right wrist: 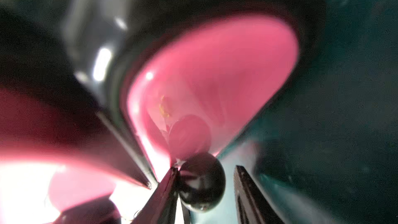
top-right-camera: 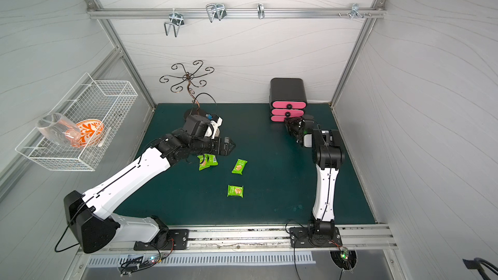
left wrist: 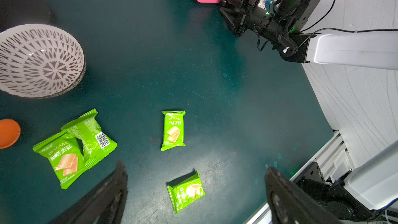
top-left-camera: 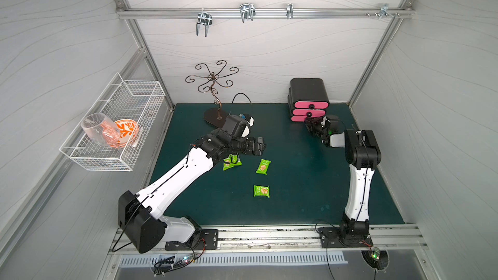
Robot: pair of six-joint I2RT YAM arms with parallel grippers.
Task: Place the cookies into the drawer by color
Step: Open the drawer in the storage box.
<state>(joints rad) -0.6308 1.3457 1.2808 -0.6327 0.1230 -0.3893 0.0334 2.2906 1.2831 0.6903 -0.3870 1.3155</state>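
Several green cookies lie on the dark green mat: an overlapping pair (top-left-camera: 231, 161) (left wrist: 71, 151), one alone (top-left-camera: 263, 167) (left wrist: 173, 130), and one nearer the front (top-left-camera: 261, 191) (left wrist: 186, 191). My left gripper (top-left-camera: 262, 145) (left wrist: 193, 167) hovers open and empty above them. The front cookie lies on the mat below the gap between its fingers. The black drawer (top-left-camera: 308, 95) with three pink fronts stands at the back right. My right gripper (top-left-camera: 310, 123) (right wrist: 206, 168) is at the bottom drawer's black knob (right wrist: 200, 182). One finger touches the knob and the other stands a little off it.
A patterned bowl (left wrist: 41, 61) and a small orange dish (left wrist: 8, 133) sit on the mat beside the paired cookies. A curly metal stand (top-left-camera: 213, 95) rises at the back. A white wire basket (top-left-camera: 113, 154) holding a glass and an orange bowl hangs on the left wall.
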